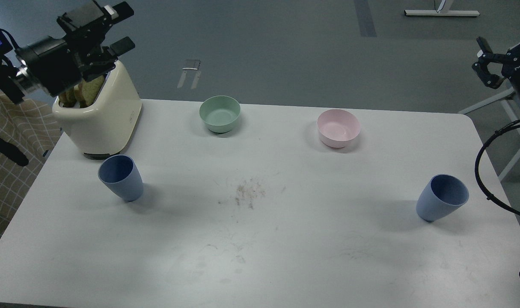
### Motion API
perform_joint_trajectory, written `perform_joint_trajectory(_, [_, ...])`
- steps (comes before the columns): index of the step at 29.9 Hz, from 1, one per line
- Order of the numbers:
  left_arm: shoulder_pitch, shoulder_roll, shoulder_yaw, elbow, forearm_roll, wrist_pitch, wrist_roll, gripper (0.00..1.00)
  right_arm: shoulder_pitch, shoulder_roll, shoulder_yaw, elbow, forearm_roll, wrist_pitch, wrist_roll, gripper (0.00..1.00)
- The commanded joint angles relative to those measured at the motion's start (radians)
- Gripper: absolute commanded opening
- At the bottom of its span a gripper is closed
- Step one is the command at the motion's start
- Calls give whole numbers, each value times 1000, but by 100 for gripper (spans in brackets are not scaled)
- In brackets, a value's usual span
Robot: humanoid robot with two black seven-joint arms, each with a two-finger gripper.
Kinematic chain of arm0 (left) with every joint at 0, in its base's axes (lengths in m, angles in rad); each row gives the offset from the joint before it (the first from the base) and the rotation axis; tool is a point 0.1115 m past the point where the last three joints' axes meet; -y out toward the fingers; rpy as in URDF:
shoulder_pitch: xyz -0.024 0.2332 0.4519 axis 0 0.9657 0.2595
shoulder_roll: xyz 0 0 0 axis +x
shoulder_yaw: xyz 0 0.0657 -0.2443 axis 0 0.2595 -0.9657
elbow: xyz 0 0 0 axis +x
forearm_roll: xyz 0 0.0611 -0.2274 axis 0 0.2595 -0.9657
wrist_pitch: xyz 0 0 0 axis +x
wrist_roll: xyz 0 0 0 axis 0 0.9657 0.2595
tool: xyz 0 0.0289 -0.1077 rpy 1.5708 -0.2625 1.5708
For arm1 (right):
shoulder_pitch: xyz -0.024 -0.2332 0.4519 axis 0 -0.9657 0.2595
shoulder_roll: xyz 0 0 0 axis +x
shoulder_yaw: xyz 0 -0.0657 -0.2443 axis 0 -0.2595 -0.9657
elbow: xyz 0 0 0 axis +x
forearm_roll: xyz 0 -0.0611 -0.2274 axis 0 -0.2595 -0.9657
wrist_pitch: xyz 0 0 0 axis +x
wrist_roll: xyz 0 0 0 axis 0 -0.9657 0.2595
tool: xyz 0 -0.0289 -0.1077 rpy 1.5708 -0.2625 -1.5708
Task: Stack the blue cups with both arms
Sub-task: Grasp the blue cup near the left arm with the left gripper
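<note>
the surface (pixel 260 239) is white with rounded corners, and it has a patch of brown crumbs (pixel 248 192) and some faint scratches near its middle. behind it the floor (pixel 285 51) is grey and smooth, with a darker stripe (pixel 365 17) running away from the camera. two short pale marks (pixel 190 77) lie on the floor near the far edge of the surface. at the top right a white base of some stand (pixel 441 12) rests on the floor. at the left a beige checked cloth (pixel 11 154) hangs beside the surface. the light is soft and even.
</note>
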Motion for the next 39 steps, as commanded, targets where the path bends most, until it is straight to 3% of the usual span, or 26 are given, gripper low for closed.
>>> perform_joint_trajectory(1, [46,96,15,-28,236,0,-78,92,-1,0,13,2,0,0,9,100])
perform_joint_trajectory(4, [107,124,13,-32,419,44,-109,92,-2,0,19,4,3,0,9,100])
perform_joint_trajectory(13, [253,192,42,-58,731,205,-109,92,-2,-4,23,1,18,0,9,100])
perform_joint_trajectory(20, [262,129,151,3,803,262,-109,83,-4,-4,26,-1,31,0,9,100])
perform_joint_trajectory(29, [266,69,157,133,881,268,-109,75,-4,-4,26,1,31,0,9,100])
perform_joint_trajectory(36, [266,24,159,139,878,270,-109,55,-2,-4,27,1,31,0,9,100])
perform_joint_trajectory(38, [267,18,159,139,881,270,-109,30,-4,-4,27,1,31,0,9,100])
perform_joint_trajectory(39, [267,17,159,139,881,270,-109,25,-4,-4,27,-1,31,0,9,100])
